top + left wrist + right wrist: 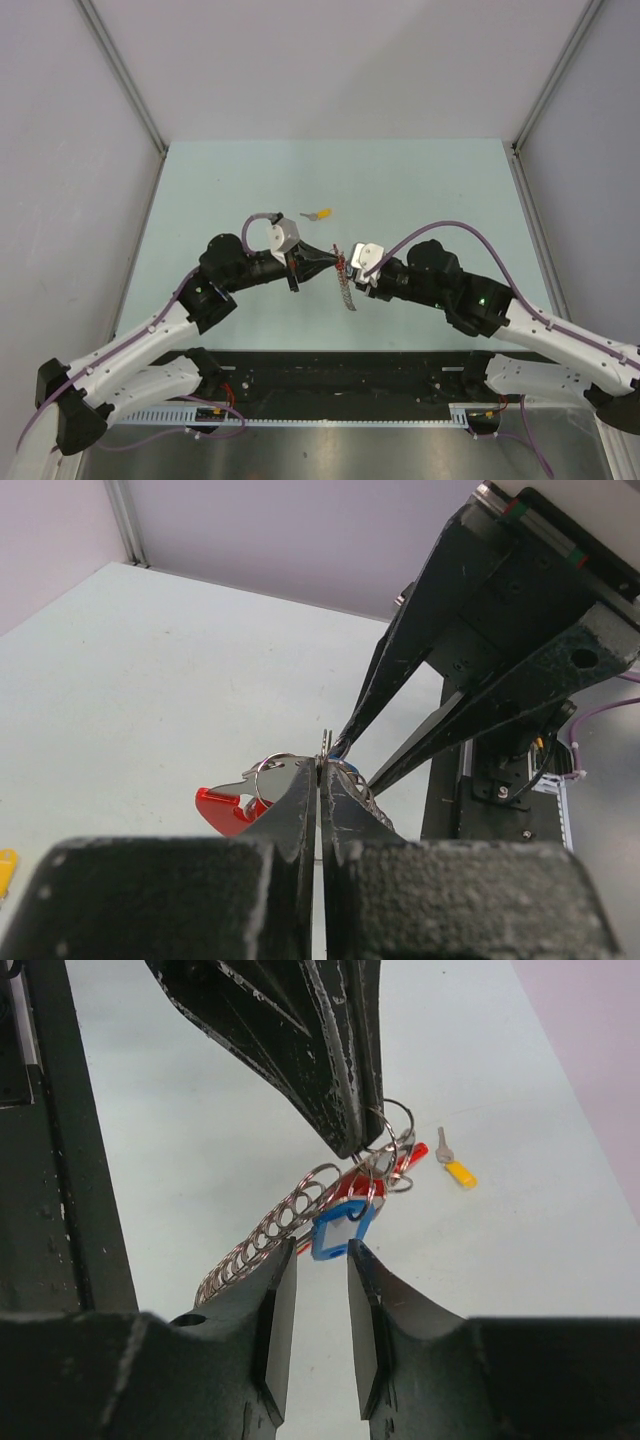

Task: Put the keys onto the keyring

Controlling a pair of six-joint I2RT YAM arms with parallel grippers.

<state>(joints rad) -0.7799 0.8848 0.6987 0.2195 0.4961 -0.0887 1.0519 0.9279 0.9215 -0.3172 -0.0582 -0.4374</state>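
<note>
My left gripper (pixel 320 780) is pinched tight on the keyring (pixel 270 1238). It clamps one of the wire rings right at my fingertips, so the chain and the red tag (pixel 225 808) dangle below. My right gripper (pixel 318 1262) faces it tip to tip, jaws parted a narrow way and gripping nothing. The blue key (pixel 340 1232) hangs among the rings just ahead of that gap, at its mouth. The yellow key (pixel 457 1171) lies on the table (pixel 200 200) beyond both sets of jaws, well apart.
</note>
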